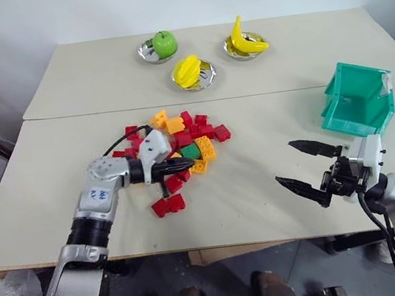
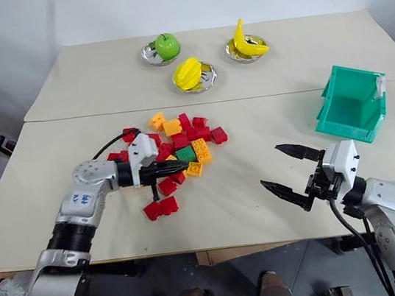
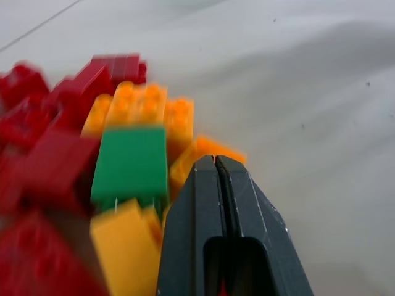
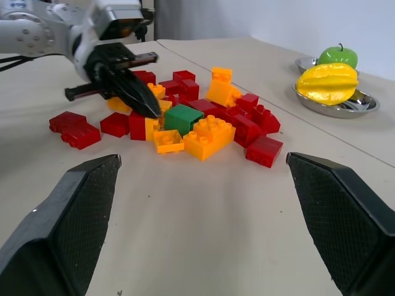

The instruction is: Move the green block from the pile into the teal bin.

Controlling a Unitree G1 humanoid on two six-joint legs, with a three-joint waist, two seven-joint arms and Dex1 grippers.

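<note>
The green block [image 1: 190,151] lies in the pile [image 1: 195,129] of red, orange and yellow bricks at the middle of the table, wedged between an orange brick and red ones. My left gripper [image 1: 187,163] is shut with nothing in it, lying low over the table. Its tips rest at the pile's near edge, just beside the green block [image 3: 131,163]. The teal bin [image 1: 365,87] stands at the right, its open side tilted towards the pile. My right gripper [image 1: 286,162] hangs wide open and empty, near the front edge, in front of the bin.
Two joined red bricks [image 1: 168,205] lie apart from the pile, near the front edge. At the back, three metal dishes hold a green apple [image 1: 164,43], a yellow fruit [image 1: 187,70] and a banana [image 1: 244,39]. A seam [image 1: 300,89] runs across the table.
</note>
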